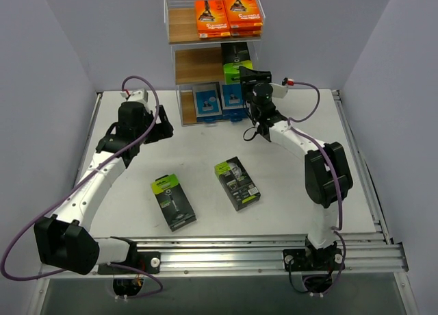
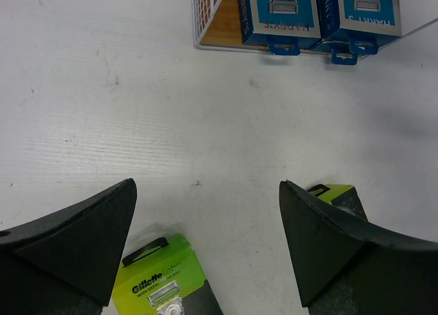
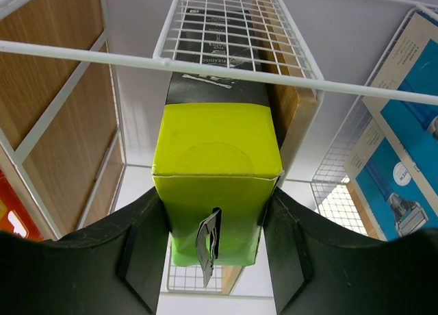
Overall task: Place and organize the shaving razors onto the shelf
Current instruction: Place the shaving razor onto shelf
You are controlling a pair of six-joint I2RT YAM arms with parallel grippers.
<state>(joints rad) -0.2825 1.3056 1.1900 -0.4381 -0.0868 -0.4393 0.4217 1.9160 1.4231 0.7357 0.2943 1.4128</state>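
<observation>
Right gripper [image 3: 215, 222] clamped across the lime-green end of a black razor pack [image 3: 215, 147], at the open front of the shelf [image 1: 185, 67], level with its middle tier. Long axis of the pack pointing straight away from the fingers, into that tier. Probably only a straight push inward needed. Left gripper [image 2: 205, 192] spread wide and empty, in front of the shelf, over a loose pack [image 1: 173, 202] and a second loose pack [image 1: 237, 183], both flat on the table [image 1: 205, 144].
</observation>
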